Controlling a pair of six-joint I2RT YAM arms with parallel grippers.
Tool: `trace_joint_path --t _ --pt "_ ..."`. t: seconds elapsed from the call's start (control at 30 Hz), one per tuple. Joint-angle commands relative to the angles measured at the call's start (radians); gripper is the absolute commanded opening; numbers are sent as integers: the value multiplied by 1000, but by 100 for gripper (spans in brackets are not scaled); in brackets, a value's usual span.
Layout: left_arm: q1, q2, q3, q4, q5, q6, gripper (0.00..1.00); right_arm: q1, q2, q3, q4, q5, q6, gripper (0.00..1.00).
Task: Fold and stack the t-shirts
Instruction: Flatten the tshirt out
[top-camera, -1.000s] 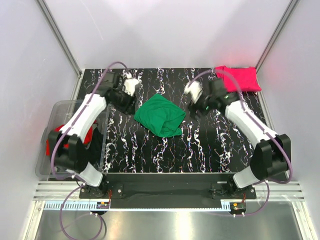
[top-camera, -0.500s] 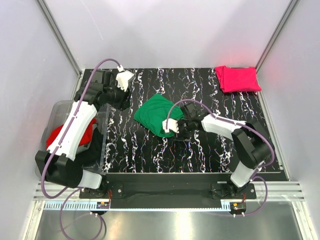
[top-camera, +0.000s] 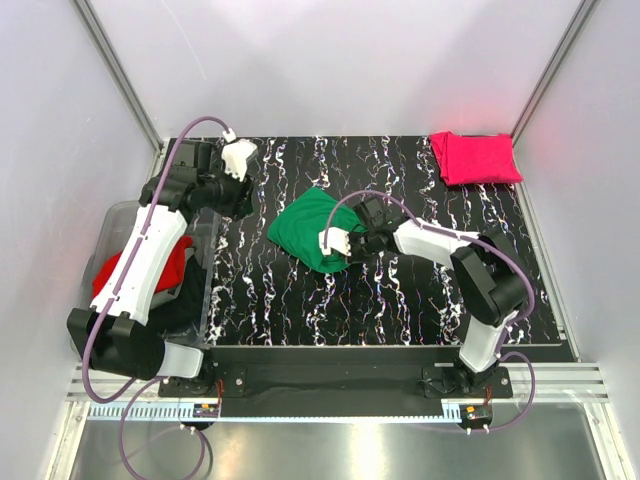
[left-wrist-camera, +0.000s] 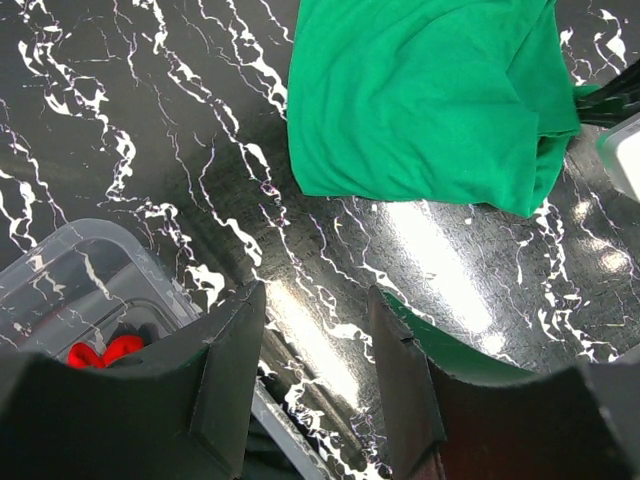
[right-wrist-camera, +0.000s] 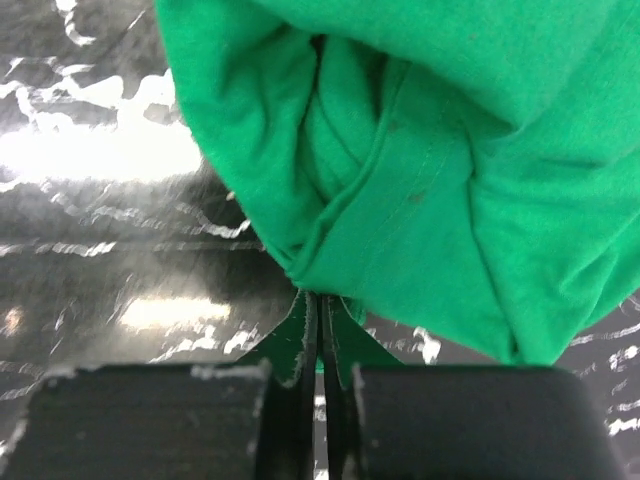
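Black marbled table (top-camera: 420, 300) fills most of the top view, with one bin and three shirts I can count for sure. The clear bin (top-camera: 105, 225) sits at the table's left edge. The left arm covers a good chunk of it, so the contents are hard to sort out: one red shirt (top-camera: 178, 265) definitely, plus something dark (top-camera: 185, 305) next to it that I can't identify. One green shirt (top-camera: 308, 225) lies crumpled mid-table, with its near-right corner hidden behind the right gripper (right-wrist-camera: 322, 305). The wrist view shows those jaws pressed together with a bit of green hem pinched between them. One magenta-pink shirt (top-camera: 475, 158) is folded in the far right corner, well apart from the rest. The left gripper (left-wrist-camera: 315, 295) hovers near the bin's far corner, fingers spread, nothing between them.
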Motion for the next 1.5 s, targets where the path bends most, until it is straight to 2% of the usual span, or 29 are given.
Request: trace_joint_path --t 0.0,0.13,0.27,0.53,0.73,0.87,1.0,1.1,1.13,1.27,1.47 --pt "15 -21 35 31 2 -7 50 8 -107 28 -74 23 -6 0" --pt "26 -16 49 39 -10 1 50 8 -240 78 -111 21 -1 0" --pt "32 -6 60 53 -18 8 50 8 -347 259 -116 13 22 0" --pt "30 40 103 64 6 -1 50 8 -308 681 -50 32 108 0" --pt "32 60 163 68 -15 4 50 7 -178 983 2 143 116 0" --pt "29 57 166 67 35 4 50 -33 -58 1039 92 225 67 0" --pt "-9 54 112 64 120 25 50 -114 60 1076 132 340 100 0" --pt "-104 59 28 65 152 77 51 -153 142 1093 129 394 126 0" --pt "-168 69 9 65 151 85 53 -171 157 1088 131 403 122 0" --pt "-325 131 -80 151 96 100 57 -203 217 1065 128 427 128 0" --pt "-439 327 -11 248 86 22 54 -220 254 1057 125 454 120 0"
